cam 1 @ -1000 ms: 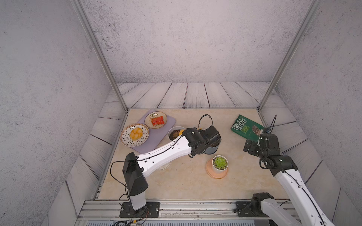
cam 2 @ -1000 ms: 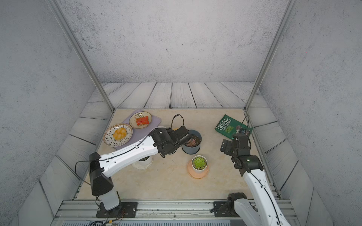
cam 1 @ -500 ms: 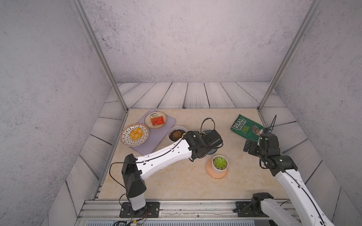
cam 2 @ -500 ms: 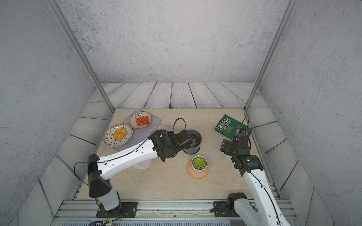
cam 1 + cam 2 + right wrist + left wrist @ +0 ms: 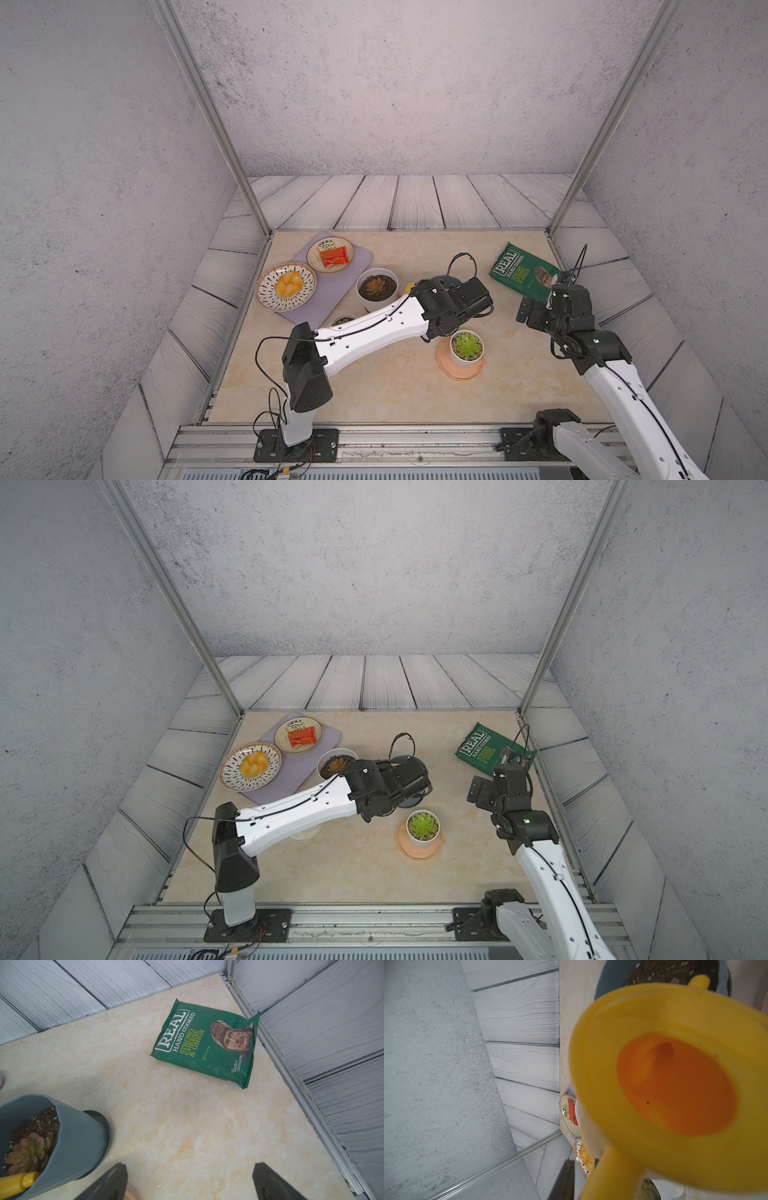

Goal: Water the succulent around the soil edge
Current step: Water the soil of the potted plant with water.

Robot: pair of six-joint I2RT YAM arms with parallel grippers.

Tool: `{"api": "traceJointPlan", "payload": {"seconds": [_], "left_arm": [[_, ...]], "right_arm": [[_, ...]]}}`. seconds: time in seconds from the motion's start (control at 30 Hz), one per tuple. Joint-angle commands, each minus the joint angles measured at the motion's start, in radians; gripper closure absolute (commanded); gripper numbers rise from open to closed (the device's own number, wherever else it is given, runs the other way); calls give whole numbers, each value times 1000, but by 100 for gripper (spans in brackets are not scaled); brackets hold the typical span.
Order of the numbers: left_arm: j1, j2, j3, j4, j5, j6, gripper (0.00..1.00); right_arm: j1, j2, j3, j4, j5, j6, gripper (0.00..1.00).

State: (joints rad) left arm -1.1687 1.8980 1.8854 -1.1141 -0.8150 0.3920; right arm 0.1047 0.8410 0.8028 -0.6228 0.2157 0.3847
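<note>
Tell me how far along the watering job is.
Done: the left gripper has the yellow watering can gripped and at the grey pot. In hand: its spout pokes over the soil by the succulent. Left: no water visible; circling the soil edge remains. The right gripper is open.

Crisp bag (image 5: 205, 1043) looks glossy, tabletop (image 5: 166, 1126) smooth, watering can (image 5: 675, 1012) probably plastic.

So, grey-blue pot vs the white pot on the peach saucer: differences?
The grey-blue pot holds a pinkish succulent, the white pot a green succulent. The grey-blue pot sits on a dark saucer, the white pot on a peach saucer. The yellow watering can reaches over the grey-blue pot only. Both are round pots.
</note>
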Motion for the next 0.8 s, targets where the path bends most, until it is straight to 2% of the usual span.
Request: {"api": "traceJointPlan", "payload": {"seconds": [0.0, 0.47, 0.77], "left_arm": [[-9, 18, 43, 8, -4, 23, 100], [-12, 48, 95, 103, -20, 93, 100], [9, 88, 152, 98, -23, 106, 100]], "right_arm": [[3, -15, -10, 14, 11, -3, 1], [3, -16, -10, 11, 11, -3, 1], [3, -24, -10, 10, 11, -3, 1]]}}
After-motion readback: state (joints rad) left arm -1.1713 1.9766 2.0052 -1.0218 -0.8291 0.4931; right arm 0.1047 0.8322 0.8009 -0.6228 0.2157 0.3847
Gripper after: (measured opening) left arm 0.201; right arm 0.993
